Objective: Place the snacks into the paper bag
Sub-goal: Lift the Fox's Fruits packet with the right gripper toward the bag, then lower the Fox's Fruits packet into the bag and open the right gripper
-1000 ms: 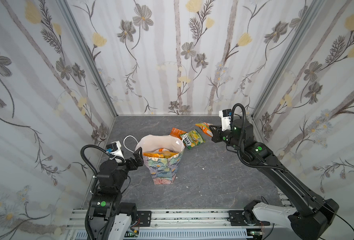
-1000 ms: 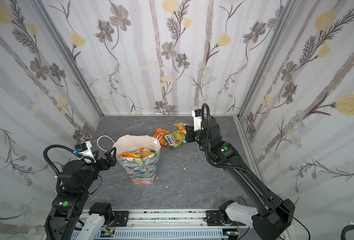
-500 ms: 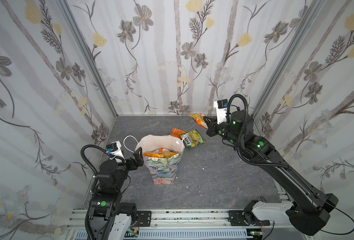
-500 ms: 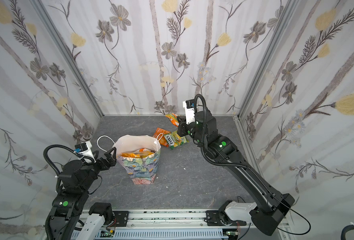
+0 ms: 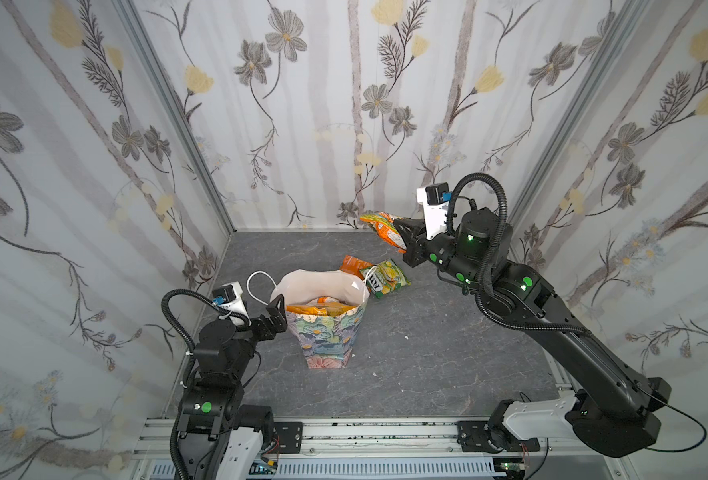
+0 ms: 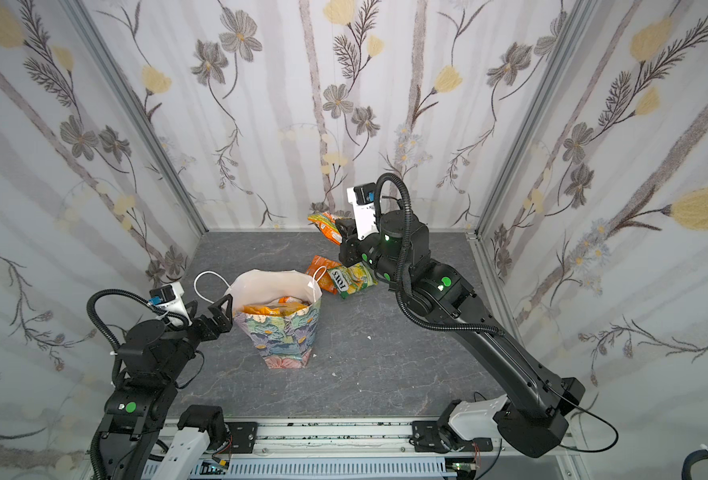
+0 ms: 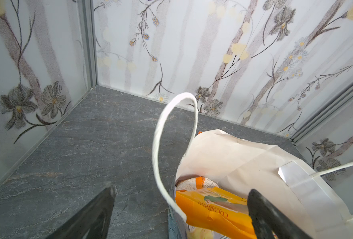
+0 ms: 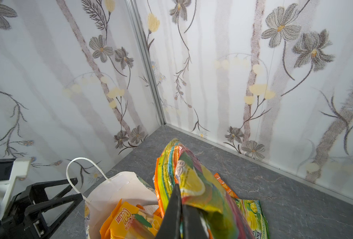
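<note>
Aloft: orange packet [image 5: 379,224], pinched in right gripper [image 5: 402,241], behind paper bag [image 5: 327,336].
Left gripper [image 6: 209,307]: spread wide, empty, at bag's rim.
Bench [image 5: 427,353]: yellow-green packet [image 5: 387,279] lying behind bag.

In both top views you look steeply down from high above the front rail [image 5: 385,432] onto the whole grey floor [image 5: 427,370]; the pair share nearly everything. The left wrist view sits low and close beside the paper bag [image 7: 233,161], facing the far left corner [image 7: 92,87]. The right wrist view looks from higher up, past the snack packet [image 8: 194,186] at its jaws, onto the same bag and corner.
</note>
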`<action>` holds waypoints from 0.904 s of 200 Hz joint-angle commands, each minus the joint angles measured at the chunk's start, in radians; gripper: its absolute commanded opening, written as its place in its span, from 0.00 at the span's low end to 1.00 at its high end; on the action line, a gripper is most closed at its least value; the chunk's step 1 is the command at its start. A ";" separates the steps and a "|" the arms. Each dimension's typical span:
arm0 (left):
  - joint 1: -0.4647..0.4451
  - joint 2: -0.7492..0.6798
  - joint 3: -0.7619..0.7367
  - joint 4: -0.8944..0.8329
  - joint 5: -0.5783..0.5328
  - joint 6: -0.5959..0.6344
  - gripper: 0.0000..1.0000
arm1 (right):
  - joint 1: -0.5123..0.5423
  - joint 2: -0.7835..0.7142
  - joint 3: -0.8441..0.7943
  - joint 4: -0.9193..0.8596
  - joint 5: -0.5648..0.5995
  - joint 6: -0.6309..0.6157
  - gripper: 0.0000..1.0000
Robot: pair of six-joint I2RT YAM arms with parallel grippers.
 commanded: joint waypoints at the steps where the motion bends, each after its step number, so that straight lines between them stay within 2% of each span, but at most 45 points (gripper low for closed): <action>1: 0.001 0.000 -0.001 0.028 0.004 -0.003 1.00 | 0.031 0.010 0.032 0.018 0.006 -0.031 0.00; 93: 0.002 -0.003 -0.002 0.028 0.005 -0.003 1.00 | 0.204 0.041 0.131 0.025 0.005 -0.075 0.00; 181: 0.002 -0.005 -0.002 0.029 0.010 -0.001 1.00 | 0.267 0.180 0.251 -0.018 -0.032 -0.082 0.00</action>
